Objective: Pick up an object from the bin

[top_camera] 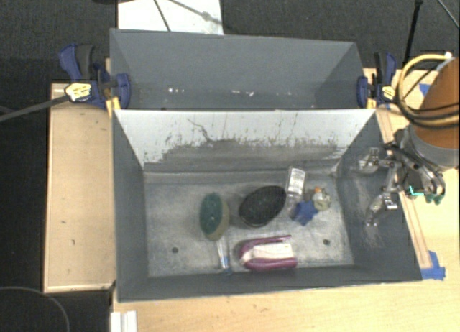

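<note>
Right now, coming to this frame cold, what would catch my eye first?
The gripper hangs over the right sloping wall of the grey bin, apart from all the loose things. On the bin floor lie a black oval object in the middle, a dark green oval pad to its left, and a purple-and-white packet in front of them by the near wall. A small blue piece lies right of the black one.
</note>
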Motion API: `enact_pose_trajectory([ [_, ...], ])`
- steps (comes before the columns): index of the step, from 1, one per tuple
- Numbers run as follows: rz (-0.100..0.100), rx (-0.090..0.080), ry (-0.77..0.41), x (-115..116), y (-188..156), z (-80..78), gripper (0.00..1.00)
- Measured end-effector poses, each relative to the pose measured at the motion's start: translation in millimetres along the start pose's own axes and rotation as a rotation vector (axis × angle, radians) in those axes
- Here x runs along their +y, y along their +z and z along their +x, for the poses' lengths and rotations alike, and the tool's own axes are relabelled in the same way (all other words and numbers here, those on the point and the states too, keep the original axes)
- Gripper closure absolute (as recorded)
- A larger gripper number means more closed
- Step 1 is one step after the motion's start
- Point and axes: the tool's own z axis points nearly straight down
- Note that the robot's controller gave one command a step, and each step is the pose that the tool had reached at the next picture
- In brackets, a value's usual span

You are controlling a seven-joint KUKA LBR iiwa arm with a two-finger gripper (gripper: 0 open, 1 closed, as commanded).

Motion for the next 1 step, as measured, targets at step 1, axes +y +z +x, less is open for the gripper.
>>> enact_pose_trajectory([
  [1, -0.002, 0.0, -0.146, 54.8, 132.2, -5.0, 0.0],
])
